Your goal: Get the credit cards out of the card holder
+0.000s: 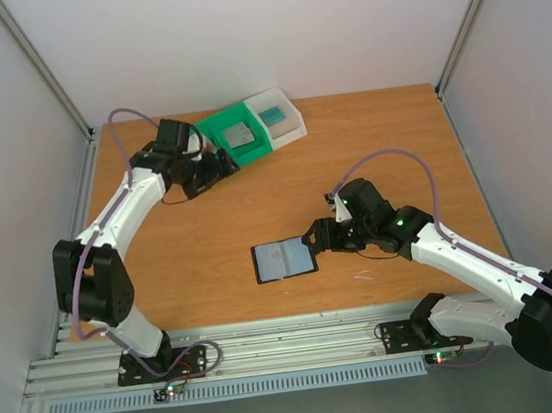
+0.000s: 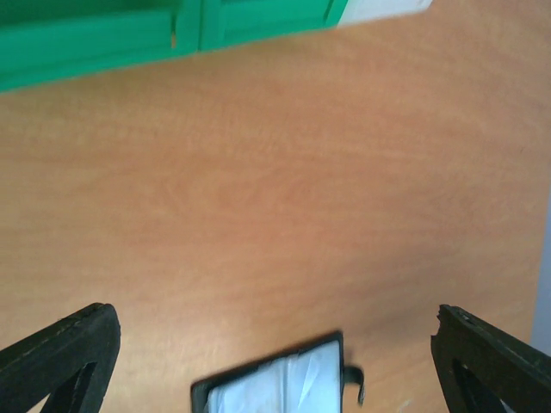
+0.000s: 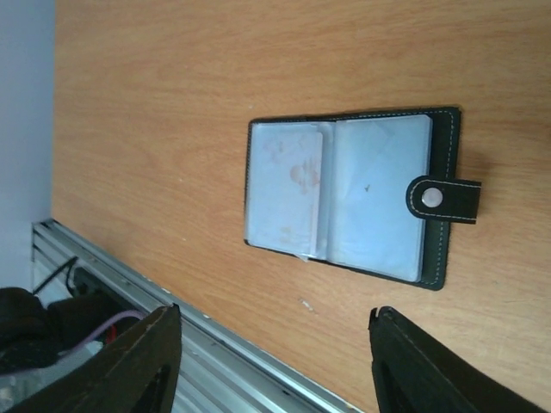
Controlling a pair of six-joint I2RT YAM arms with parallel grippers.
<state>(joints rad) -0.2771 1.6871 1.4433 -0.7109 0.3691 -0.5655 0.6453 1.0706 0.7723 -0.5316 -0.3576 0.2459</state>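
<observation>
Right gripper (image 3: 274,314) (jaws apart) near open card holder (image 3: 372,198).

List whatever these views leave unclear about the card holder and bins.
- Card count: in the right wrist view a pale card shows on each side of the open card holder; any behind them are covered.
- Left wrist view: card holder blurred, cut by bottom edge.
- Top view: green bin contents too small to identify.

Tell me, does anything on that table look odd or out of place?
Only small things. The card holder lies open, and a pale corner pokes past its black edge near the fold. A tiny whitish mark sits on the table nearby; what it is, I cannot tell.
</observation>
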